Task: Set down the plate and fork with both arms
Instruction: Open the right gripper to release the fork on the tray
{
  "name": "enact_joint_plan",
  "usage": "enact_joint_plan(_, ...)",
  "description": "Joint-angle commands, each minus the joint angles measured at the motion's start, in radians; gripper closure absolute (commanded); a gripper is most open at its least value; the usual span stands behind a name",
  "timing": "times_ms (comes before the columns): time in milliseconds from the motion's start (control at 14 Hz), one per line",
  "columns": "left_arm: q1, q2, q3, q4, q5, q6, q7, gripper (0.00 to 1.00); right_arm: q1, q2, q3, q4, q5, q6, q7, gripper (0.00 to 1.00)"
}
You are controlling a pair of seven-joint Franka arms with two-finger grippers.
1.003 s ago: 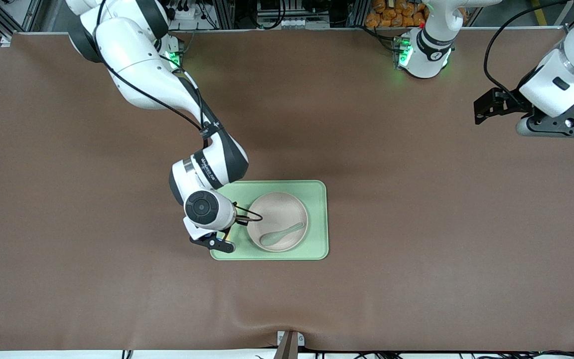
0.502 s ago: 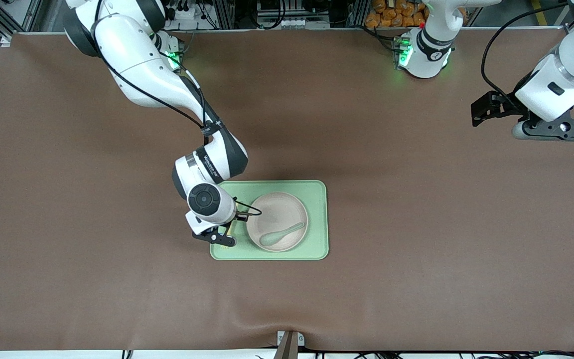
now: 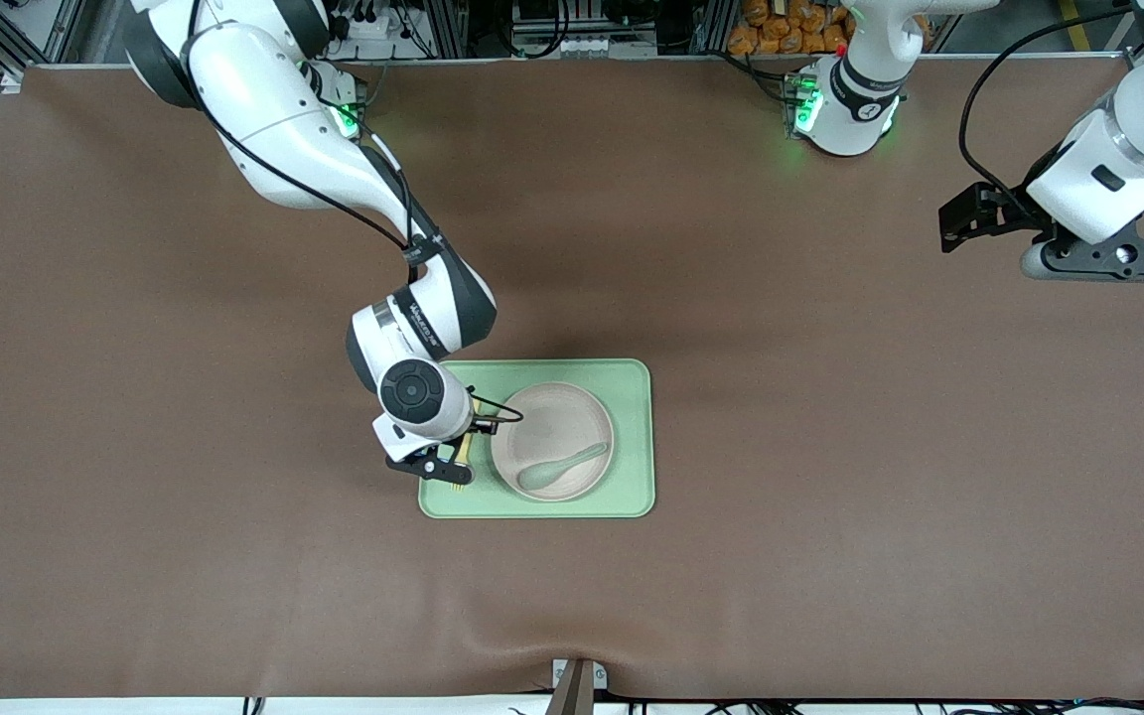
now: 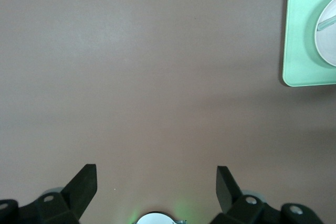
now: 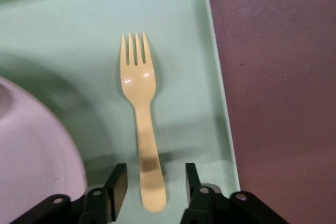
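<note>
The fork (image 5: 139, 124) is seen lying flat on the green tray (image 5: 63, 35) beside the plate (image 3: 552, 441), its handle between the parted fingers of the right tool (image 5: 152, 184), just released. The release is best finished by a straight lift (no sideways drag). The left tool (image 4: 156, 182), spread wide, is parked over bare desk (image 3: 830, 397).

R arm bent down mid-table, right gripper (image 5: 152, 182) low, fingers apart. L arm waits at its end, left gripper (image 4: 156, 182) up, wide apart.
</note>
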Motion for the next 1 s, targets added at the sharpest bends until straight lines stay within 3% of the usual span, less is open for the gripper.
enact_joint_plan(0, -0.002, 0.0, 0.0, 0.004, 0.006, 0.003, -0.02, 0.0, -0.039, -0.071, 0.011, -0.014, -0.01, -0.024, -0.012, 0.03)
enact_joint_plan(287, 0.001, 0.0, 0.0, 0.004, 0.008, 0.003, -0.02, 0.0, -0.099, -0.128, 0.014, -0.004, -0.001, -0.027, -0.015, 0.0)
enact_joint_plan(573, 0.001, 0.0, 0.0, 0.005, 0.008, 0.001, -0.015, 0.0, -0.304, -0.182, 0.165, -0.008, -0.015, -0.049, -0.016, 0.0)
enact_joint_plan(931, 0.006, 0.001, 0.002, 0.041, 0.009, -0.001, 0.008, 0.0, -0.435, -0.286, 0.172, -0.001, -0.009, -0.223, -0.123, 0.0)
